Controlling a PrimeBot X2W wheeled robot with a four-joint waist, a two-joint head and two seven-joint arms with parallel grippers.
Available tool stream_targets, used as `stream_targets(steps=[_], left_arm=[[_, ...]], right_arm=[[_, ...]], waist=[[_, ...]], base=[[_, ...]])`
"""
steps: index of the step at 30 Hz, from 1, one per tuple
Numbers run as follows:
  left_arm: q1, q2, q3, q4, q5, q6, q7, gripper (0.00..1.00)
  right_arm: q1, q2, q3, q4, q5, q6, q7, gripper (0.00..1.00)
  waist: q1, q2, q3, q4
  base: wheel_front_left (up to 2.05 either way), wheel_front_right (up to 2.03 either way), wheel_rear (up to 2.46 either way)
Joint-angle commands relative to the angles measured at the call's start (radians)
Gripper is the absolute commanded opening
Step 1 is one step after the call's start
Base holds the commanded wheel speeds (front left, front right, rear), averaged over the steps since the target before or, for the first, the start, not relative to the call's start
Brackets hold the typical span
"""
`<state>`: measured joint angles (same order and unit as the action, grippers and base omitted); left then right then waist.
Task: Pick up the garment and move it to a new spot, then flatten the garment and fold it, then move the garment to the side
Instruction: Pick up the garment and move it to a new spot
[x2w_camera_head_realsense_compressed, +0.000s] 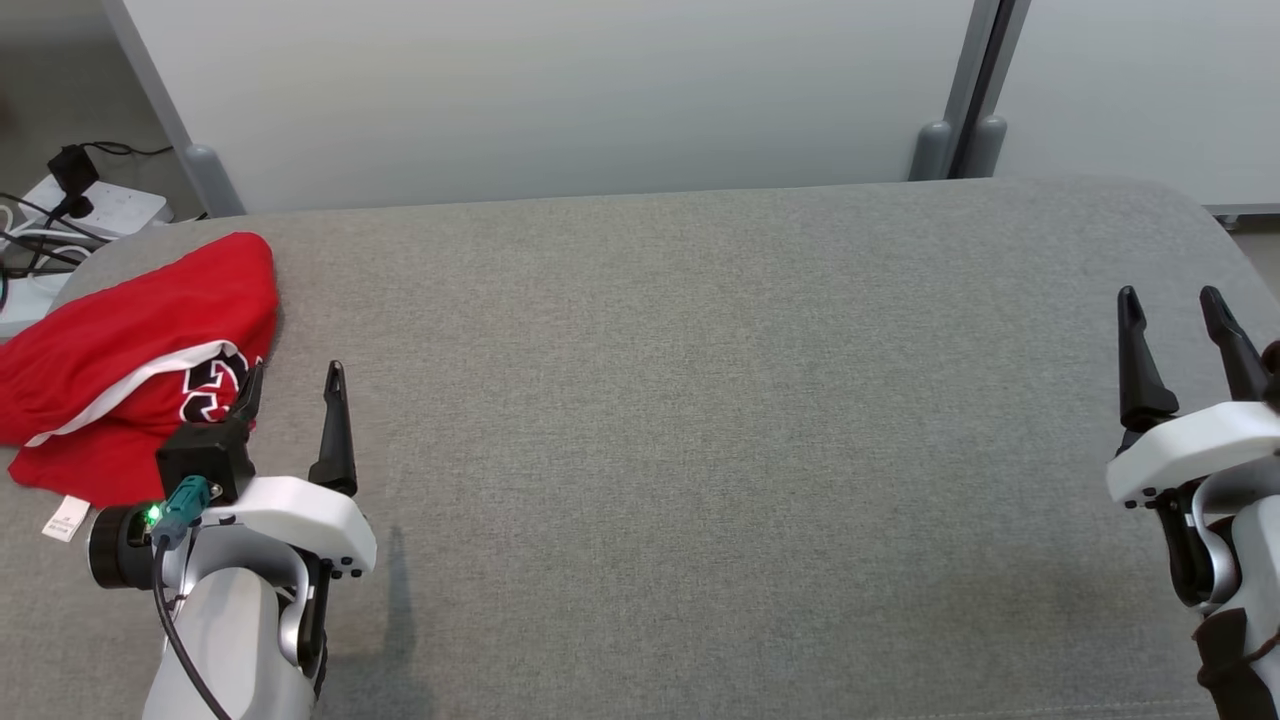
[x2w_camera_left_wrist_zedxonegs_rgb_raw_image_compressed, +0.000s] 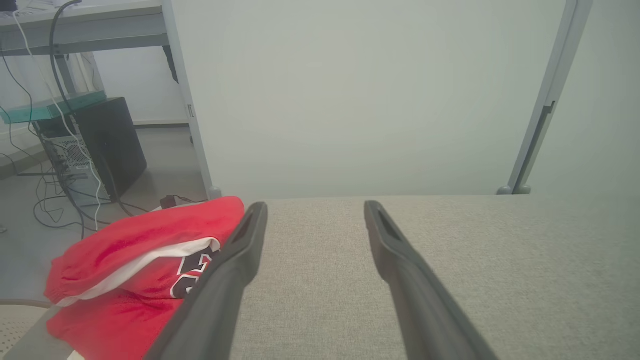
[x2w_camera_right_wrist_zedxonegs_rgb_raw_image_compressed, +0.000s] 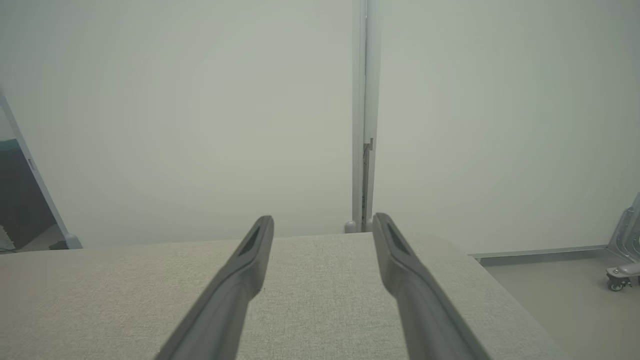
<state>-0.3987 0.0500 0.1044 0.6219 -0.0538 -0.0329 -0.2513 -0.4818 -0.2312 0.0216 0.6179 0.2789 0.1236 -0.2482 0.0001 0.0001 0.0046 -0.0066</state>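
Because the garment (x2w_camera_head_realsense_compressed: 130, 330) is lying bunched at the middle left of the frame, right at the left edge of the grey pad (x2w_camera_head_realsense_compressed: 700, 420), a careless grab is probably risking pushing it off toward the cables (x2w_camera_head_realsense_compressed: 60, 215) at the upper left. A pinch on the top layer alone is likely to be lifting one fold while the rest is trailing. The left gripper (x2w_camera_head_realsense_compressed: 295, 372) is hovering by the garment's right edge, fingers spread and pinching nothing. The right gripper (x2w_camera_head_realsense_compressed: 1170, 295) is hanging at the far right, likewise spread and empty, well apart from the cloth. The garment is showing as a crumpled red jersey with a white stripe, a partly hidden black-and-white print, and a small white tag (x2w_camera_head_realsense_compressed: 68, 518) sticking out at the lower left.
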Motion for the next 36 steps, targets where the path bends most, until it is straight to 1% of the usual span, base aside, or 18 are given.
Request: stream_targets(steps=[1, 8, 15, 28, 32, 36], left_arm=[[-0.041, 0.025, 0.032, -0.026, -0.005, 0.006, -0.010, 1.00], [-0.045, 0.021, 0.034, -0.037, -0.004, -0.002, -0.010, 1.00], [-0.048, 0.016, 0.034, -0.073, 0.000, 0.000, -0.010, 1.00], [-0.038, 0.019, 0.073, -0.106, -0.009, -0.006, -0.010, 1.00], [-0.031, 0.018, 0.086, -0.112, -0.013, -0.007, -0.010, 1.00], [-0.023, 0.017, 0.100, -0.119, -0.015, -0.007, -0.010, 1.00]], right_arm=[[-0.012, -0.006, 0.023, -0.029, -0.004, 0.007, -0.014, 1.00], [-0.007, -0.003, 0.052, -0.045, 0.014, 0.007, -0.014, 1.00], [-0.012, 0.002, 0.076, -0.063, 0.027, 0.007, -0.014, 1.00], [-0.028, 0.003, 0.157, -0.066, 0.040, 0.007, -0.014, 1.00], [-0.037, -0.002, 0.178, -0.062, 0.045, 0.007, -0.014, 1.00], [-0.044, -0.003, 0.191, -0.055, 0.049, 0.007, -0.014, 1.00]], waist=[[0.0000, -0.0001, 0.001, 0.005], [0.0000, -0.0001, 0.009, 0.070], [0.0000, -0.0001, 0.031, 0.164], [0.0000, -0.0001, 0.054, 0.331], [0.0000, -0.0001, 0.065, 0.361], [0.0000, -0.0001, 0.068, 0.370]], base=[[0.00, 0.00, 0.00], [0.00, 0.00, 0.00], [0.00, 0.00, 0.00], [0.00, 0.00, 0.00], [0.00, 0.00, 0.00], [0.00, 0.00, 0.00]])
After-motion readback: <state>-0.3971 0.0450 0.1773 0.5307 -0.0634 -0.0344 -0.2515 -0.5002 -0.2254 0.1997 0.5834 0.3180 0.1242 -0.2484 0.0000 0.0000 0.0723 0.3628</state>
